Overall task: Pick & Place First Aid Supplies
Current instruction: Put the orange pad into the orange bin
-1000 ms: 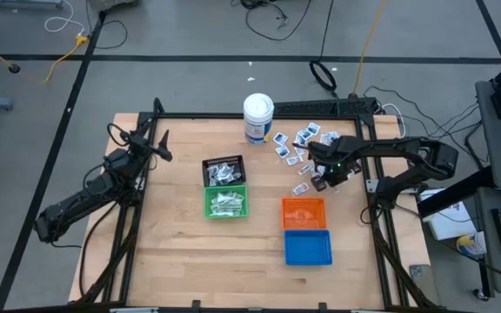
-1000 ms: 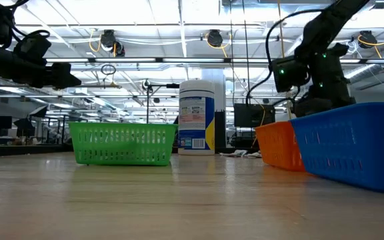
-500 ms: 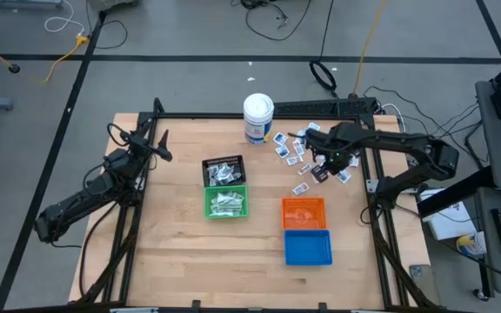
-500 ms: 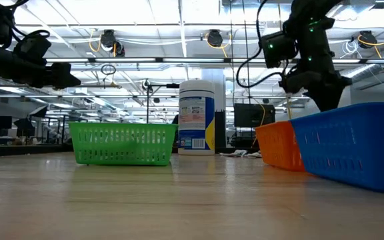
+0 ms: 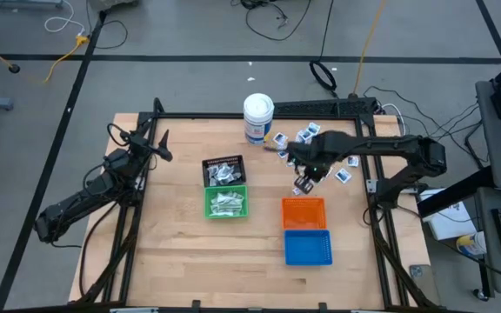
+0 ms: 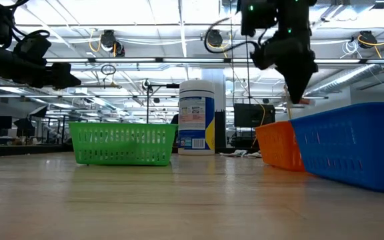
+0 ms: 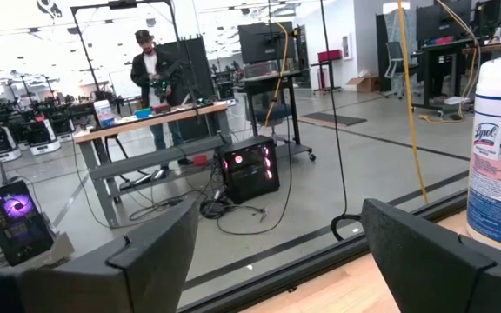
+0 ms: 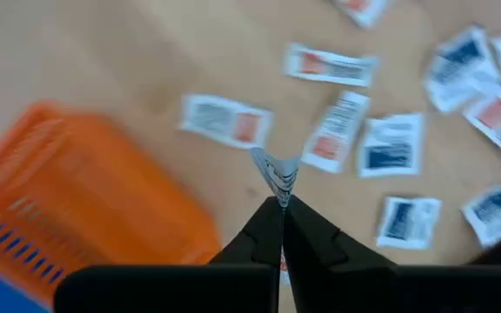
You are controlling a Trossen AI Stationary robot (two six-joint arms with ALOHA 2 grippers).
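Observation:
The first aid packets point(image 5: 307, 137) lie scattered flat on the table's far right part, white squares with blue print and narrow strips point(image 8: 335, 130). My right gripper point(image 5: 307, 176) hangs above the table between this scatter and the orange basket point(image 5: 303, 212); it is shut on one small packet point(image 8: 275, 172). In the low view it point(image 6: 297, 95) is high over the orange basket point(image 6: 279, 145). My left gripper point(image 5: 159, 143) waits open above the table's far left corner, its fingers point(image 7: 155, 252) apart and touching nothing. My right gripper pinches one thin wrapped packet by its near edge point(image 8: 278, 193) between the two fingertips, coming from above and pointing down. The packet shows edge-on, sticks out past the fingertips and is lifted clear of the table.
A white canister point(image 5: 258, 117) stands at the far edge. A black basket point(image 5: 223, 170) and a green basket point(image 5: 227, 202), both holding packets, sit mid-table. A blue basket point(image 5: 308, 247) sits right behind the orange one on its near side. Bare wood lies left and near.
My right gripper has risen from the scattered packets and swung toward the table's left, staying shut, and has turned as it went. The packet it holds is now lifted clear of the table. The left arm has kept still.

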